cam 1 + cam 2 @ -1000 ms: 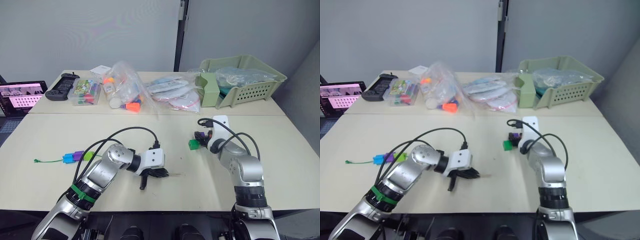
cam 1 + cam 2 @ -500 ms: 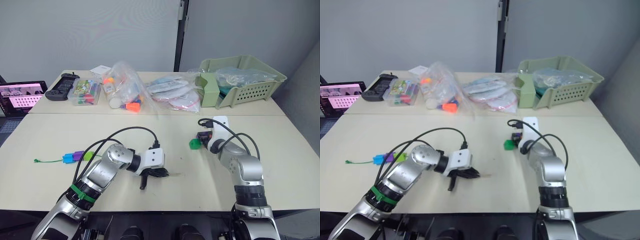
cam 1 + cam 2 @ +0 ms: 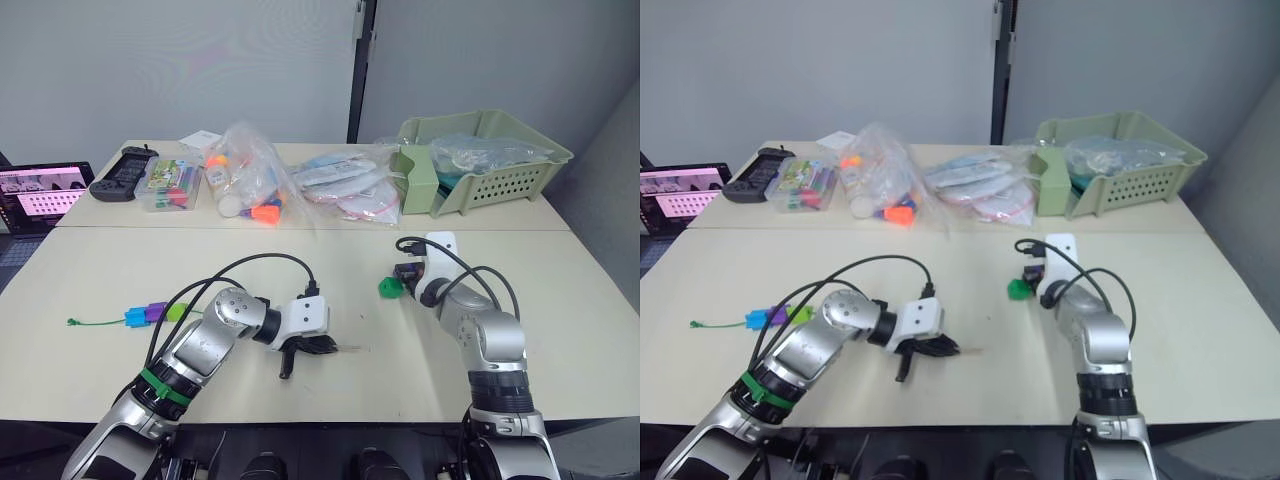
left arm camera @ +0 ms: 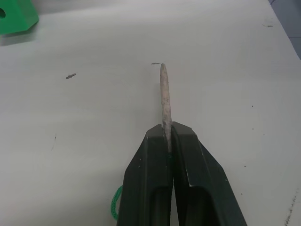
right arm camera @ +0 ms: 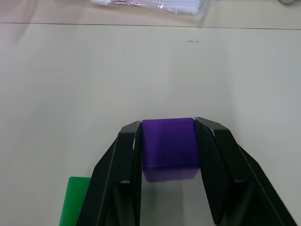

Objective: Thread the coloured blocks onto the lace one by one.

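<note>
Three coloured blocks sit in a row on the lace (image 3: 100, 321) at the left of the head-camera frame: a blue cube (image 3: 135, 318), a purple cube (image 3: 155, 312) and a lime green cube (image 3: 176, 311), touching one another, with the free dark-green tail trailing off toward the left edge over the pale tabletop (image 3: 90, 270). Judged from this, the task is past its midpoint, with two cubes left to thread.

Those two are right of centre. The dark green cube (image 3: 388, 287) lies loose on the tabletop, just beside the right gripper (image 5: 168, 136). The second purple cube (image 5: 168, 148) is in that gripper: in the right wrist view the two black fingers (image 5: 124, 162) are spread only as far as the cube is wide and clamp it on opposite faces, the green cube's corner showing below and to the left of them.

At lower centre of the head view, the left gripper (image 4: 168, 129) lies low over the tabletop. Its wrist view shows the fingers (image 4: 150, 160) pressed together on the lace's stiff needle tip (image 4: 164, 94), which juts forward past them toward open tabletop, a loop of green cord visible beside the fingers at the bottom of the frame.

Needle and purple cube are well apart; bringing them together looks like the next step.
</note>
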You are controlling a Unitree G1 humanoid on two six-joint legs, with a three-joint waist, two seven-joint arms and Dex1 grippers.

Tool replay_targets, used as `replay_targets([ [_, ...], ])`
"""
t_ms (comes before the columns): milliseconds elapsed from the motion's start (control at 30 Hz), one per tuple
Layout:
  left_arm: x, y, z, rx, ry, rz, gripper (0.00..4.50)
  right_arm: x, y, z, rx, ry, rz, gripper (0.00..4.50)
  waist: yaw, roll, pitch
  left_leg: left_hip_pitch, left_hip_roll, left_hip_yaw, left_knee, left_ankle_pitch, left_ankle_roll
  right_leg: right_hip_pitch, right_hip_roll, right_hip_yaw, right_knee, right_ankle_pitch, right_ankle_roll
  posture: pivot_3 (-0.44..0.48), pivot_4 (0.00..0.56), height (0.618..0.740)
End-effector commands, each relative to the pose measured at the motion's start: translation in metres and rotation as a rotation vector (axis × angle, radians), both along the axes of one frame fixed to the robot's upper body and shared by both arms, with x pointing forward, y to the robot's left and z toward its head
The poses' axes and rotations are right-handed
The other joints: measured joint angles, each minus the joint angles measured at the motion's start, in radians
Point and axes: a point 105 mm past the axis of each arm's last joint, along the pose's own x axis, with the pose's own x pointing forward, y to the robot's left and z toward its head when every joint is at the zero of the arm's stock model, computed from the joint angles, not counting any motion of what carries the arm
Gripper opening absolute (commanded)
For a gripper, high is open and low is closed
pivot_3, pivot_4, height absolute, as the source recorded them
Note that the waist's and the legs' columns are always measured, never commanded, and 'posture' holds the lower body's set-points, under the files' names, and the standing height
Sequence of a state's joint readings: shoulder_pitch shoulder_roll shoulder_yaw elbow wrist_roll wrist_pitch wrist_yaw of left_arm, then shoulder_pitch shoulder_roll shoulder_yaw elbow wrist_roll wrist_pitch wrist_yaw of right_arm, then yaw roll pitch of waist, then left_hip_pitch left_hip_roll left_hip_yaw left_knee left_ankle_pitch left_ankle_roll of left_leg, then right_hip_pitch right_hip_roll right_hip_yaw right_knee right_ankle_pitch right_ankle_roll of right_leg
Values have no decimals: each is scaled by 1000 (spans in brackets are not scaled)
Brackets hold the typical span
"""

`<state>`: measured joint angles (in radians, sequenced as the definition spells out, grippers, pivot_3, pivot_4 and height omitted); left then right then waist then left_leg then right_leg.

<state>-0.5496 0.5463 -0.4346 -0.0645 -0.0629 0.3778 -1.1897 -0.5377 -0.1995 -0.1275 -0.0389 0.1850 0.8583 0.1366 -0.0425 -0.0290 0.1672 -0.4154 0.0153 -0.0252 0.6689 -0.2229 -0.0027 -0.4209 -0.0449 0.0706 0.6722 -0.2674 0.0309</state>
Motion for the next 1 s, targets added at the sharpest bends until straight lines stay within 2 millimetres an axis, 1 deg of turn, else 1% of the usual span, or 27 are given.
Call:
replay_targets([
  [33,-1,-2,10,-21,-30,-9,0,0,7,34,27,-118,32,1148,0,0,0,0,0,0,0,0,0,0,0,0,0,0,0,0,150,740],
  [133,-1,-1,10,-21,-30,-9,0,-2,8,40,31,-131,43,1148,0,0,0,0,0,0,0,0,0,0,0,0,0,0,0,0,150,740],
  [267,-1,-1,9,-21,-29,-9,0,-3,9,41,30,-133,45,1148,1,0,0,0,0,0,0,0,0,0,0,0,0,0,0,0,150,740],
  [367,-1,-2,10,-21,-30,-10,0,-8,6,47,21,-145,37,1148,1,0,0,0,0,0,0,0,0,0,0,0,0,0,0,0,150,740],
  [500,-1,-1,11,-21,-33,-11,0,-29,3,67,9,-182,41,1148,2,0,0,0,0,0,0,0,0,0,0,0,0,0,0,0,150,740],
  [533,-1,-1,11,-21,-34,-11,0,-41,8,72,12,-191,63,1148,1,0,0,-1,0,0,0,0,0,0,0,0,0,0,0,0,150,740],
  [600,0,0,11,-20,-34,-11,0,-56,15,76,14,-196,87,1148,1,0,0,-1,0,-1,-1,0,0,0,0,0,0,0,0,0,150,740],
  [633,0,1,12,-21,-33,-10,0,-72,27,75,22,-183,138,1148,1,0,0,-1,0,-2,-1,0,0,0,0,0,0,0,0,0,150,740],
  [667,1,1,12,-22,-32,-9,0,-83,35,74,27,-172,172,1148,1,0,0,-1,0,-2,-1,0,0,0,0,0,0,0,0,0,150,740],
  [700,2,2,12,-21,-31,-8,0,-97,45,68,27,-148,208,1148,0,0,0,-1,0,-2,-2,0,0,0,0,0,0,0,0,0,150,740],
  [733,2,2,13,-21,-31,-8,0,-106,50,65,27,-130,228,1148,-1,0,0,-1,0,-2,-2,0,0,-1,0,-1,0,0,0,0,150,740],
  [800,3,5,13,-20,-29,-6,0,-117,57,55,41,-88,234,1148,-2,0,0,-1,1,-2,-2,0,0,-1,0,0,0,0,0,0,150,740],
  [867,3,6,14,-20,-29,-4,0,-124,61,46,57,-48,226,1148,-1,0,0,0,0,-2,-2,0,0,0,0,0,-1,0,0,0,150,740],
  [933,4,8,16,-20,-29,2,0,-131,65,27,49,11,214,1148,2,0,0,0,0,-2,-1,0,0,0,0,0,-2,0,0,0,150,740],
  [1000,4,9,17,-20,-31,8,0,-134,66,16,49,41,201,1148,2,0,0,0,0,-1,-1,0,0,1,0,-1,-4,0,0,0,150,740],
])
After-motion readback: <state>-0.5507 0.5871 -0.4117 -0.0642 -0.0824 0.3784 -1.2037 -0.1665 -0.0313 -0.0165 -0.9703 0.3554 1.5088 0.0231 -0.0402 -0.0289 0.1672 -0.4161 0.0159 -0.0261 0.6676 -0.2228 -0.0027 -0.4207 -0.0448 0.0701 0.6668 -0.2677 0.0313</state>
